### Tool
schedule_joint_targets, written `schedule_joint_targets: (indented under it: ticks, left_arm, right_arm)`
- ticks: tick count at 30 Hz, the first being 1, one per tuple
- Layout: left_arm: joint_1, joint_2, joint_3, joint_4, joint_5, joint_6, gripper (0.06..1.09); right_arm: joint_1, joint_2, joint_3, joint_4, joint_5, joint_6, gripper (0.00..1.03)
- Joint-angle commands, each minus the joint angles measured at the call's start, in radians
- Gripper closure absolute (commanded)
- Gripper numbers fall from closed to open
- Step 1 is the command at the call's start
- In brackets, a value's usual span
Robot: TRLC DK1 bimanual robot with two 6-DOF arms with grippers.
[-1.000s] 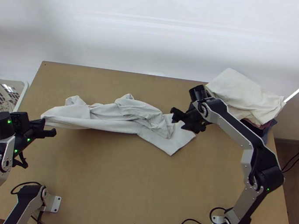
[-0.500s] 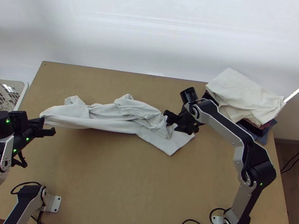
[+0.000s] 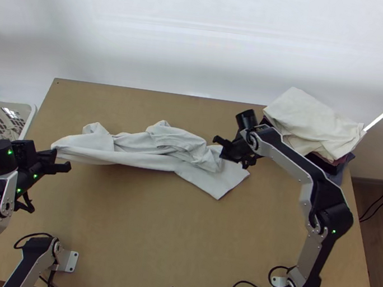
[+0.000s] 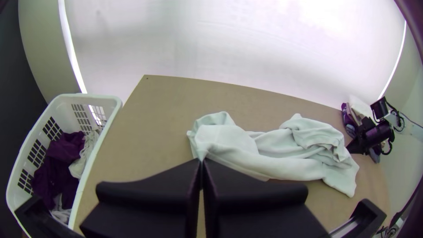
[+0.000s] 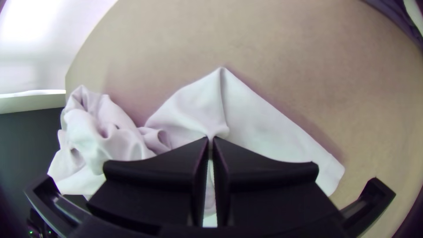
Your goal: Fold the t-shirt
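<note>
With the left claw [image 4: 201, 161] and right claw [image 5: 210, 139] each pinched closed on a little of the t-shirt [image 3: 138, 159], bunched nearer the far edge of the desk [image 3: 151, 234], hard pulling could slip those shallow grips.

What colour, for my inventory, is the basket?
The basket is white, clearest in the left wrist view.
</note>
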Motion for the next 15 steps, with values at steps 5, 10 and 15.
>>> schedule_joint_targets:
  ticks: [5, 10, 15]
  left_arm:
    - [0.017, 0.066, 0.248, -0.018, -0.011, -0.027, 1.05]
    - [0.018, 0.121, 0.417, -0.034, -0.013, -0.050, 1.05]
    - [0.024, 0.163, 0.515, -0.039, -0.016, -0.053, 1.05]
  right_arm:
    - [-0.009, -0.338, 0.012, 0.140, 0.029, -0.007, 1.00]
    - [-0.006, -0.464, 0.041, 0.228, 0.095, -0.053, 1.00]
    - [-0.018, -0.521, 0.110, 0.228, 0.152, -0.083, 1.00]
